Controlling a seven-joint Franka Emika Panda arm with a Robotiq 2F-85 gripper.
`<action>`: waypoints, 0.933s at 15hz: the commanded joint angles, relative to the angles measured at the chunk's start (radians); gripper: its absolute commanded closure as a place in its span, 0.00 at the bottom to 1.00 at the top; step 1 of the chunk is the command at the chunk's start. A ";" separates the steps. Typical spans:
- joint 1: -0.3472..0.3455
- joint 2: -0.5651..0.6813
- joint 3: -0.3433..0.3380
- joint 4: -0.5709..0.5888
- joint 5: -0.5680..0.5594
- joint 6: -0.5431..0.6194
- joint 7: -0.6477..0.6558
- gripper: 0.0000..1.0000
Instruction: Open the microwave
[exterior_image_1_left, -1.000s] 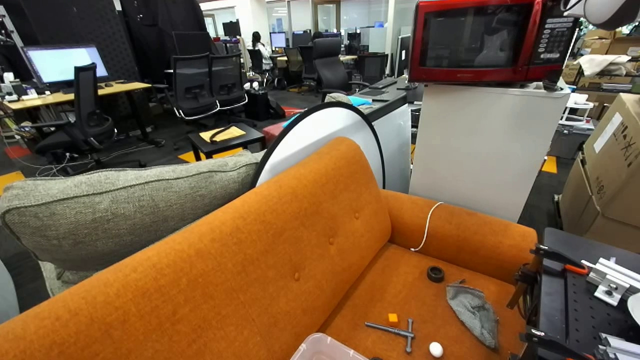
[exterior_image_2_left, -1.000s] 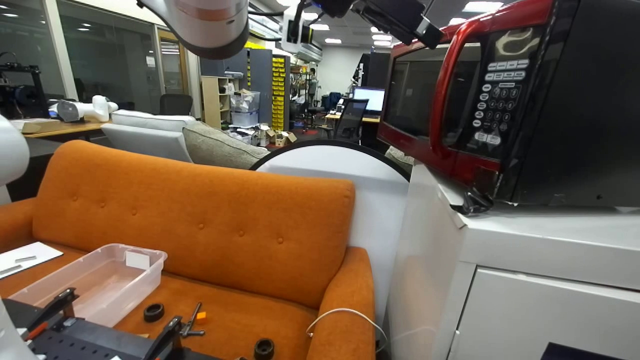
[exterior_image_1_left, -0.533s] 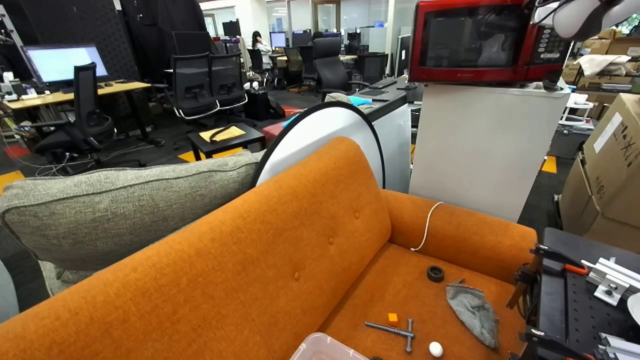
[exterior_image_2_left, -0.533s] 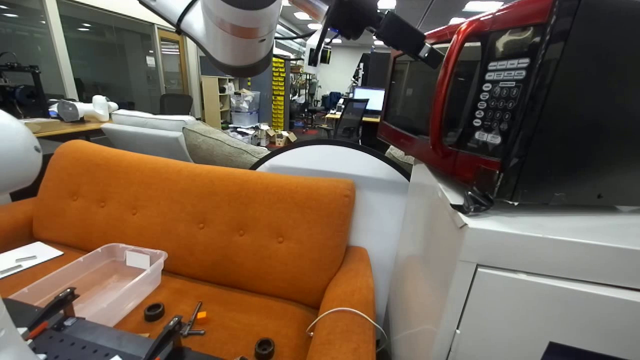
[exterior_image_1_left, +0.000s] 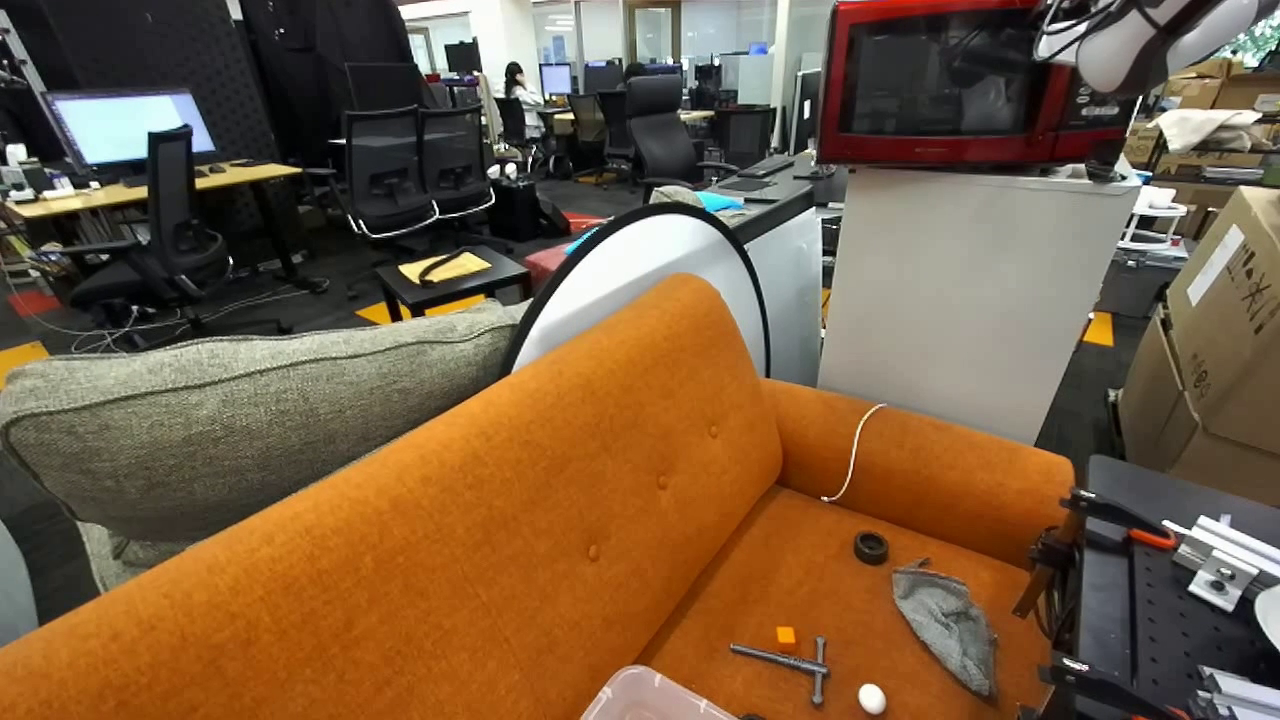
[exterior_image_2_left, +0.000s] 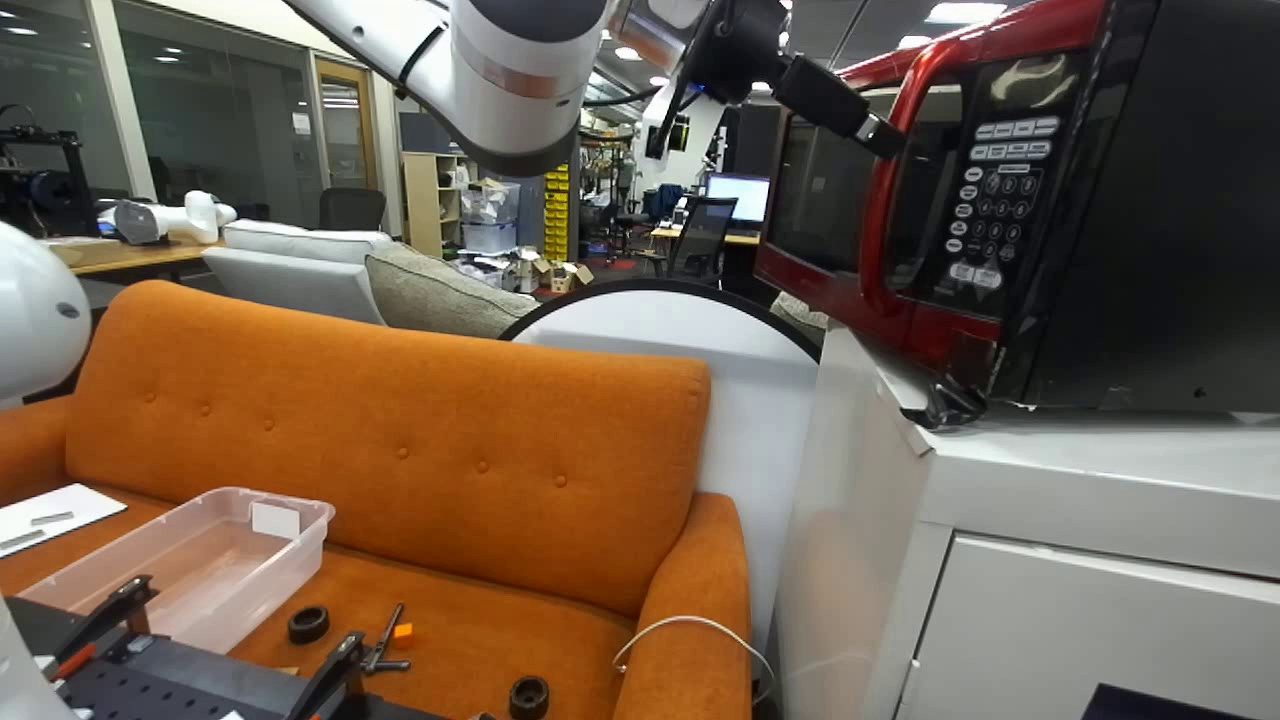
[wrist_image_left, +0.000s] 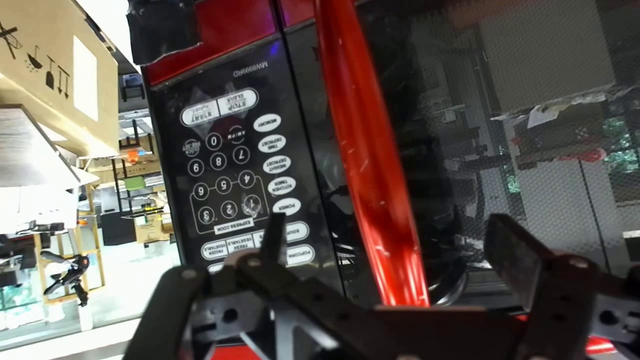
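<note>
The glossy red microwave shows in both exterior views (exterior_image_1_left: 935, 85) (exterior_image_2_left: 820, 195), with its dark glass door shut. Its vertical red handle (exterior_image_2_left: 880, 205) also shows in the wrist view (wrist_image_left: 372, 155), which stands upside down. My gripper (wrist_image_left: 390, 237) is open in the wrist view, one finger over the button panel (wrist_image_left: 227, 150) side and the other over the glass side. The handle runs between the fingers; contact cannot be told. In an exterior view the gripper's fingertip (exterior_image_2_left: 880, 135) overlaps the handle's upper part. The other finger is not clear there.
The microwave stands on a white cabinet (exterior_image_2_left: 860, 480). An orange sofa (exterior_image_2_left: 430, 420) with a clear plastic bin (exterior_image_2_left: 200, 570) and small objects lies below. Cardboard boxes (exterior_image_1_left: 1230, 330) stand near the cabinet. A black workbench with clamps (exterior_image_1_left: 1150, 560) is in front.
The arm and gripper have moved toward the microwave and lower, bringing the fingertip from above the door to the upper part of the handle. The microwave and its door have not moved.
</note>
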 joint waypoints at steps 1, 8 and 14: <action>-0.089 -0.035 0.073 0.027 0.012 -0.006 0.042 0.14; -0.186 -0.120 0.172 0.039 0.237 -0.030 -0.028 0.69; -0.219 -0.170 0.215 0.045 0.324 -0.037 -0.095 0.90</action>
